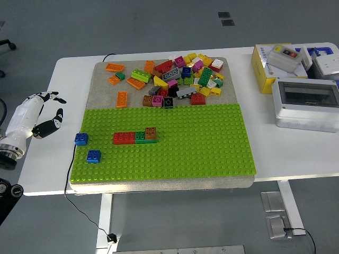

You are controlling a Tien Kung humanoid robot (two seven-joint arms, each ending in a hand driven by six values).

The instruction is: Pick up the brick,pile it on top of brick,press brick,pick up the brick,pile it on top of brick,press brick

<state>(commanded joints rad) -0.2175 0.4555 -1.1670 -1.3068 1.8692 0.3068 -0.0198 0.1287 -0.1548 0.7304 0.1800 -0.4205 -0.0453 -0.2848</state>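
On the green baseplate (201, 143) a row of bricks is pressed in: a red brick (124, 138), a green brick (141, 138) and a brown brick (151, 133) on top of its right end. Two blue bricks stand at the plate's left edge, one (81, 139) above the other (94, 156). My left hand (48, 112) hovers over the bare table left of the plate, fingers spread and holding nothing, well apart from the blue bricks. My right hand is out of view.
A heap of loose coloured bricks (180, 76) lies on the grey mat behind the plate, with orange bricks (122, 99) to its left. A yellow box (278, 63) and a grey enclosure (306, 103) stand at the right. A black cable (74, 174) hangs at the front left.
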